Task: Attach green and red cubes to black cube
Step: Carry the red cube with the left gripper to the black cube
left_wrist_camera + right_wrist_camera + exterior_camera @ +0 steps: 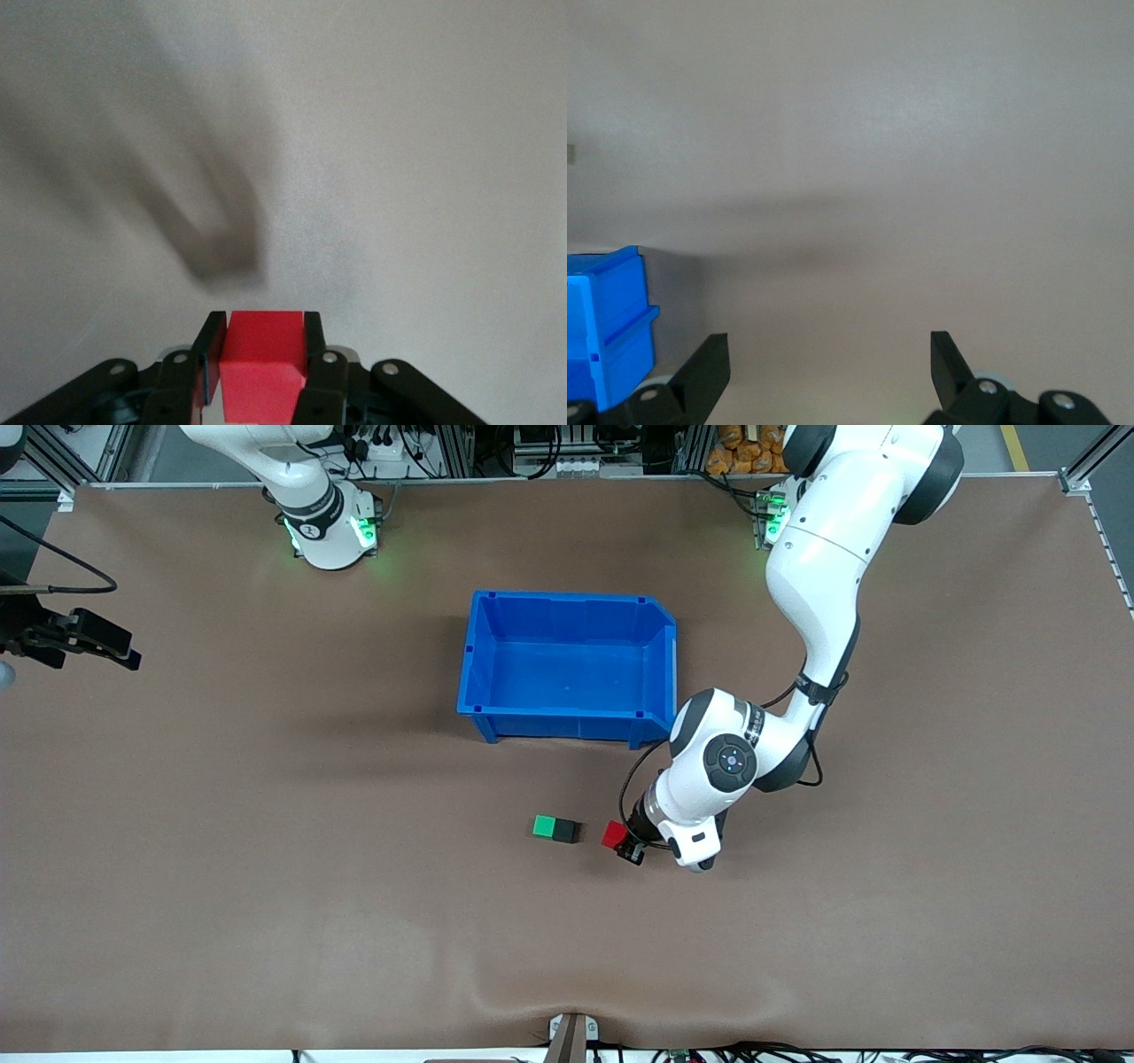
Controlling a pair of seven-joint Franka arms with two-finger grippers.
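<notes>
**Red cube held beside the joined pair**

Across the brown worktop (266, 868), starting at the right arm's end, we are seeing the right gripper (97, 642) waiting over bare surface, its fingers (709, 367) spread wide and holding nothing. Near the middle, the blue bin (567, 664) is sitting with its opening facing up. Nearer to the front camera than the bin, the green cube (544, 827) and the black cube (566, 831) are lying pressed together, the black one toward the left arm's end. Just beside them, apart from the black cube, we are finding the left gripper (625, 841) clamped on the red cube (614, 834), which is showing squarely between its fingers (210, 350) in the left wrist view.
</notes>
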